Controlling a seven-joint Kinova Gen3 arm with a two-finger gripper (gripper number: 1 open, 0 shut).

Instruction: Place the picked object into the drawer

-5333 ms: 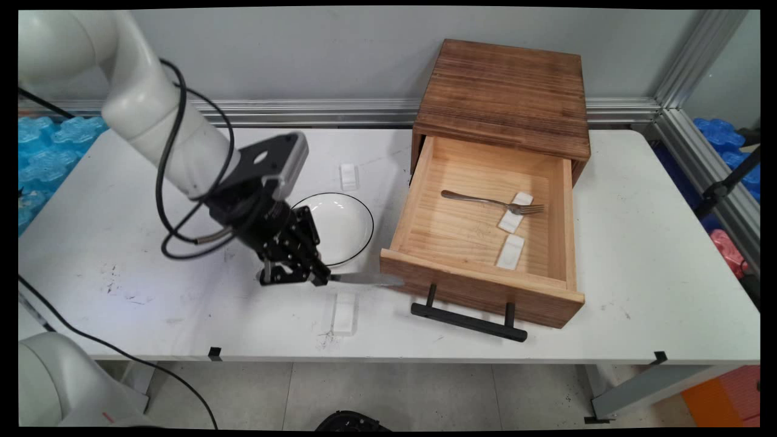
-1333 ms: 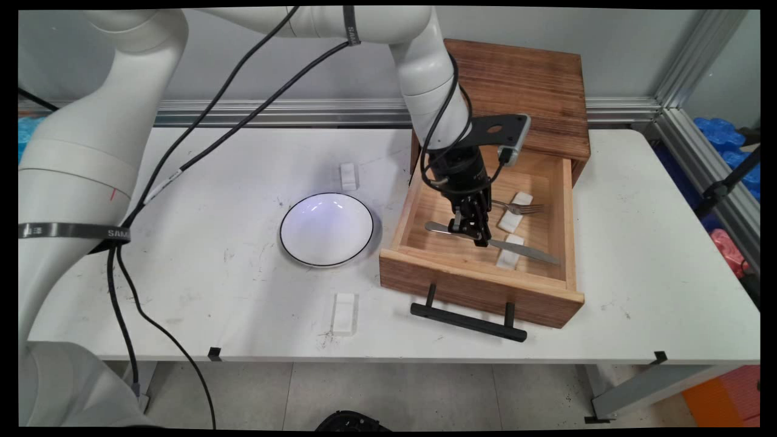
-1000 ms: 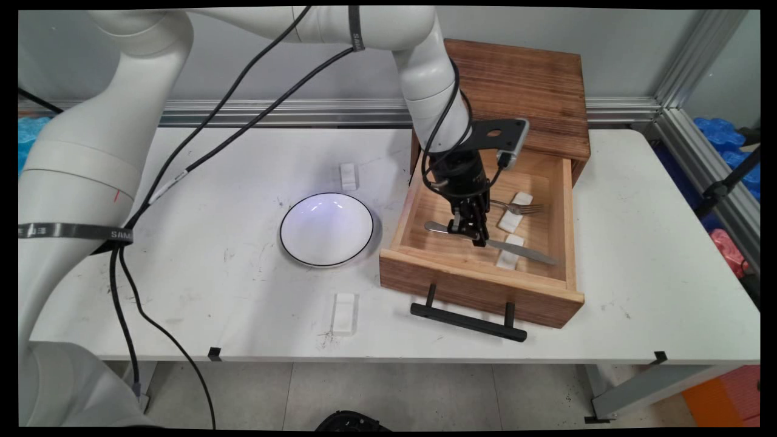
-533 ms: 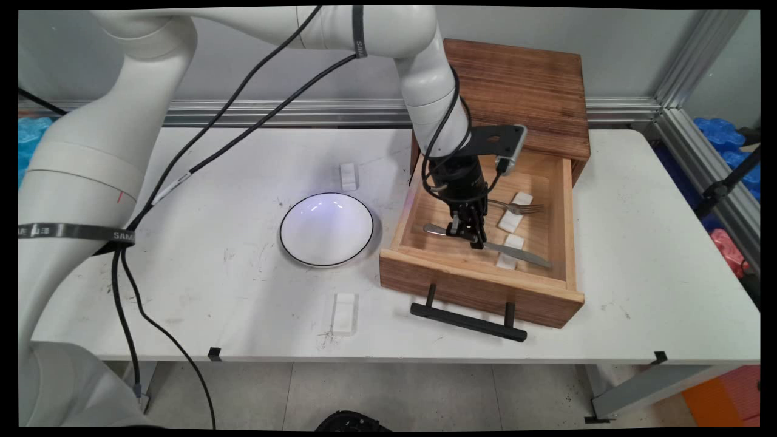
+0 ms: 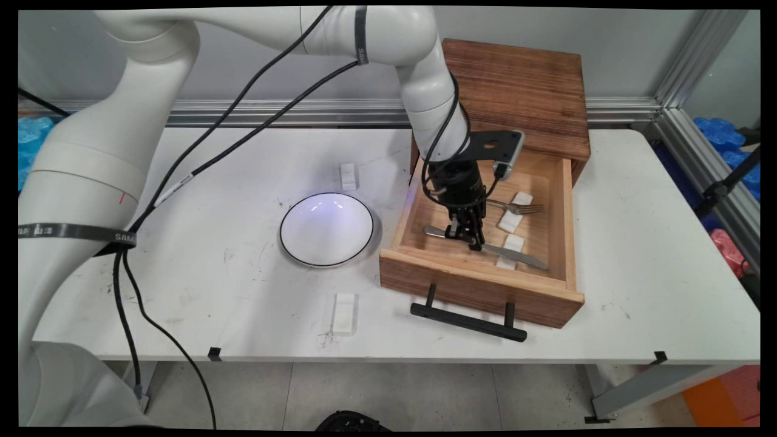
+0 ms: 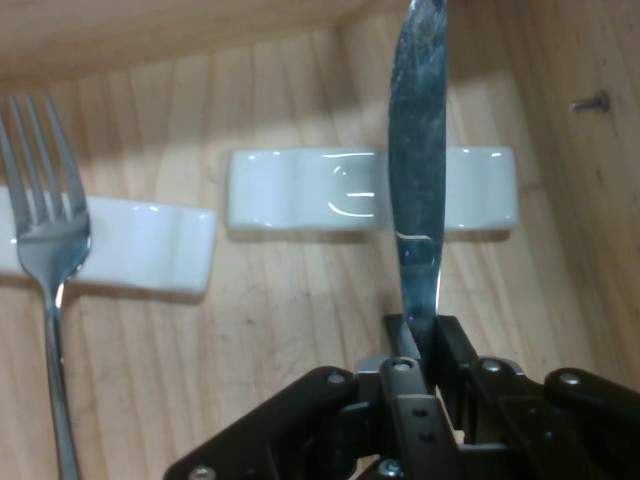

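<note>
My gripper (image 5: 470, 237) is down inside the open wooden drawer (image 5: 479, 284), shut on the handle of a metal knife (image 5: 519, 257). The knife points toward the drawer's right side. In the hand view the gripper (image 6: 425, 345) clamps the knife (image 6: 418, 170), whose blade crosses over a white cutlery rest (image 6: 480, 188). A fork (image 6: 45, 230) lies beside it, its head on a second white rest (image 6: 140, 245). In the main view the fork (image 5: 516, 207) lies behind the knife.
A white bowl (image 5: 326, 229) with a dark rim stands left of the drawer. Two more white rests lie on the table, one behind the bowl (image 5: 348, 176) and one near the front edge (image 5: 344, 312). The drawer's black handle (image 5: 467, 320) juts forward.
The gripper carried the knife from beside the bowl into the drawer. Over the last second it has sunk slightly and drifted a little left, bringing the blade down over the near rest.
</note>
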